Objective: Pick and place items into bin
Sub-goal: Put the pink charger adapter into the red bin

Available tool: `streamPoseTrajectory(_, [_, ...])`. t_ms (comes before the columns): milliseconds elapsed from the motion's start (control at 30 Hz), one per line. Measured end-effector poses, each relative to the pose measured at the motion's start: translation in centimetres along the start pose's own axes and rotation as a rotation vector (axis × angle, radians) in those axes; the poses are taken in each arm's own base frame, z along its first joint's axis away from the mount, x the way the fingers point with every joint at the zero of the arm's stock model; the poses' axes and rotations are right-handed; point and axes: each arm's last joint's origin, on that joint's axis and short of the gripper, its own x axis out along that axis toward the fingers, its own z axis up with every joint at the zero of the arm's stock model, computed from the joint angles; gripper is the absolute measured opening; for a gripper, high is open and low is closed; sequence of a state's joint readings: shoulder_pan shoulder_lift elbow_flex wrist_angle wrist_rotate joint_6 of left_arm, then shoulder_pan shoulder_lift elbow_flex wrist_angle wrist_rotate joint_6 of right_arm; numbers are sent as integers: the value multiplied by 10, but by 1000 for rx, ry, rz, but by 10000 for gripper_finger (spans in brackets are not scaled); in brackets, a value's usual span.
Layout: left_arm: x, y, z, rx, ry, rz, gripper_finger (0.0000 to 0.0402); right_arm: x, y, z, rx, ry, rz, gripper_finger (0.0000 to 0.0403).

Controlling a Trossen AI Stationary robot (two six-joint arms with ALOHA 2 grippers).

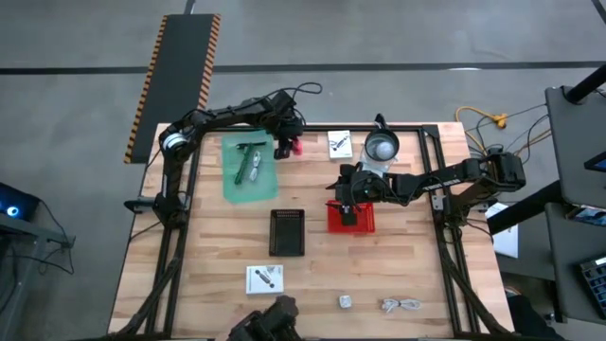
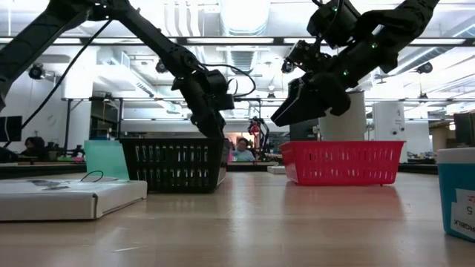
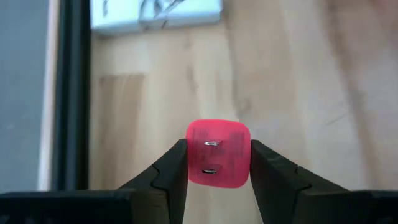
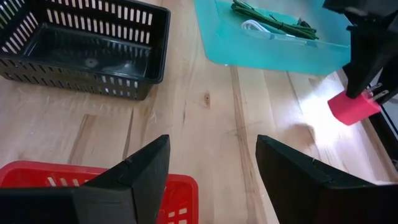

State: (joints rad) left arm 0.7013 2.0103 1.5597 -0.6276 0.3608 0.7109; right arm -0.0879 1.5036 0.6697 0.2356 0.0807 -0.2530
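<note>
The left arm reaches across the far side of the table, its left claw [image 3: 219, 163] pointing down with both fingers [image 3: 171, 171] pressed against a pink plug. The right arm stretches in from the right, elbow bent, its right claw [image 4: 211, 168] spread wide and hanging above the table.

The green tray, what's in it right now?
The green tray holds a green cable bundle and a white cable. The left gripper hides its far right edge in the right wrist view.
</note>
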Motion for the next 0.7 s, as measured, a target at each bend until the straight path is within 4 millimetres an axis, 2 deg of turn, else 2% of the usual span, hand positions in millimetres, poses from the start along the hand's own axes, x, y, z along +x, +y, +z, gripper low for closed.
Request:
streamPoseTrajectory(167, [-1,-1,2,7,-72,-74,125,0,0,0,-36,1,-13,224])
streamPoseTrajectory(300, [-2,-2,4,11,-96,-92,125,0,-5,2,-32,21,-144,224])
streamPoseTrajectory(433, [-7,-4,7,21,-110,-88,125,-1,-11,4,68,26,-316,224])
streamPoseTrajectory(700, [-25,-15,24,74,-223,-136,125,-1,-25,1,230,10,-376,224])
